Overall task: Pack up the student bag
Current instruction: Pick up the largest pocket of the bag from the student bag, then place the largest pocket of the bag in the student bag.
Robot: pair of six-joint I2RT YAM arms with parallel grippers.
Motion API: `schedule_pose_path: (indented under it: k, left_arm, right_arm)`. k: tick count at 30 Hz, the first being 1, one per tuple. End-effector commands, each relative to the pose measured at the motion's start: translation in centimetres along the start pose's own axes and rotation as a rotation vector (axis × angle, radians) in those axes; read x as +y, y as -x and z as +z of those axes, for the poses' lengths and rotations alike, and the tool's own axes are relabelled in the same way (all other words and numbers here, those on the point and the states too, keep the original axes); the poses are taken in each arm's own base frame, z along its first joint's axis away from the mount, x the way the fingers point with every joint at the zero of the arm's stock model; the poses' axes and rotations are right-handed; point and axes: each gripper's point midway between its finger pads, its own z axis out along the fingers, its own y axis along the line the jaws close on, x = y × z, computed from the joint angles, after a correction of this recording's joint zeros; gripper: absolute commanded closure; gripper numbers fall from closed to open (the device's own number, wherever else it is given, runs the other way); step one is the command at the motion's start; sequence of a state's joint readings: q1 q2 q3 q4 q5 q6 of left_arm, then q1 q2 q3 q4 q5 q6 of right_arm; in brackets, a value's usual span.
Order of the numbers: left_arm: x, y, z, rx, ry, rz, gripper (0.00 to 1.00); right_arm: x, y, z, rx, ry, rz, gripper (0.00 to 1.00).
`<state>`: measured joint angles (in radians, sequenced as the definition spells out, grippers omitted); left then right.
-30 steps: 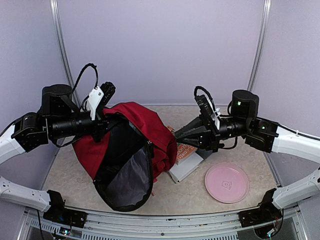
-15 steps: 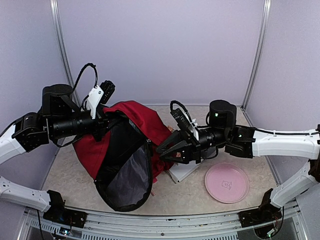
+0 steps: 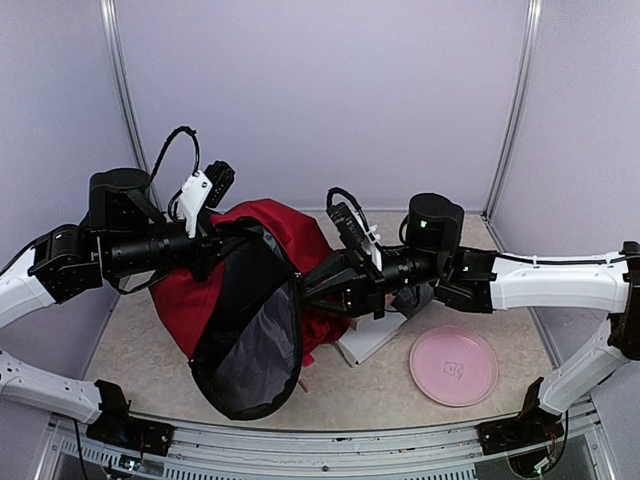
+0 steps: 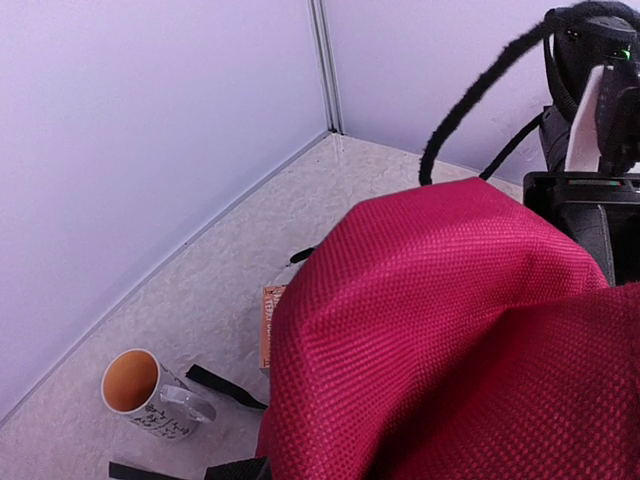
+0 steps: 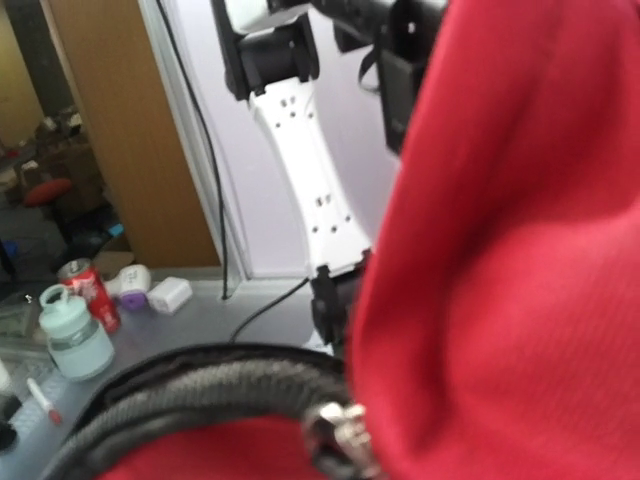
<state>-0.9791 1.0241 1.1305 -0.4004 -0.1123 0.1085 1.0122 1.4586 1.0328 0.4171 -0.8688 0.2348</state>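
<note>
— Jaws first: what has the left gripper (image 3: 233, 239) got?

— Its jaws are pinched together on the top rim of the student bag (image 3: 295, 240), holding the mouth up and open above the counter (image 3: 130, 340). The right gripper (image 3: 312, 291) presses against the bag's right rim by the zipper (image 5: 335, 437). Its jaws are slightly apart.

— How will the bag handle?

— Soft, light and floppy, I'd judge, sagging wherever it is unsupported. Take the stiffer seam along that zipper, not loose cloth. A pink plate (image 3: 454, 366) lies well to the right of the bag.
</note>
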Motion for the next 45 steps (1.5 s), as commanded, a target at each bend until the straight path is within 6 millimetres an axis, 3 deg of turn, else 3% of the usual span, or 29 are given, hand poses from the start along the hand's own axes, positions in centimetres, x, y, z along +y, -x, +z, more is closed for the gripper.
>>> schedule_pose_path:
  k: [1, 2, 3, 12, 18, 26, 29, 34, 37, 45]
  left_arm:
    - [-0.3, 3.1, -0.5, -0.114, -0.015, -0.020, 1.00]
    - [-0.4, 3.0, -0.5, -0.113, -0.020, -0.018, 1.00]
    - [-0.5, 3.0, -0.5, -0.113, -0.026, -0.017, 1.00]
    - [-2.6, 4.0, -2.4, -0.183, -0.139, 0.037, 1.00]
    - [-2.2, 4.5, -3.1, -0.196, -0.119, 0.059, 1.00]
    - [-2.2, 5.3, -4.0, -0.226, -0.131, 0.064, 1.00]
    - [-1.8, 6.2, -4.5, -0.252, -0.117, 0.054, 1.00]
    - [-1.3, 5.4, -2.8, -0.175, -0.083, 0.041, 1.00]
    - [-1.3, 7.0, -3.9, -0.232, -0.095, 0.037, 1.00]
    - [0.3, 11.6, -8.7, -0.406, -0.040, 0.048, 1.00]
  right_arm:
    - [-0.8, 1.7, 0.7, -0.046, -0.031, -0.001, 0.86]
    - [-0.8, 1.5, 0.8, -0.041, -0.035, 0.005, 0.97]
    - [-1.0, 1.3, 0.7, -0.036, -0.045, 0.008, 1.00]
    - [-4.1, -1.4, -1.9, 0.020, -0.184, 0.128, 1.00]
    - [-6.2, -4.0, -4.5, 0.059, -0.270, 0.212, 1.00]
    - [-7.6, -6.1, -7.0, 0.092, -0.348, 0.271, 1.00]
    - [-8.1, -5.9, -7.5, 0.107, -0.381, 0.260, 1.00]
    - [-7.0, -3.7, -6.6, 0.121, -0.341, 0.179, 1.00]
    - [-7.7, -3.0, -7.6, 0.165, -0.417, 0.131, 1.00]
    - [-10.8, -4.8, -12.2, 0.242, -0.588, 0.211, 1.00]
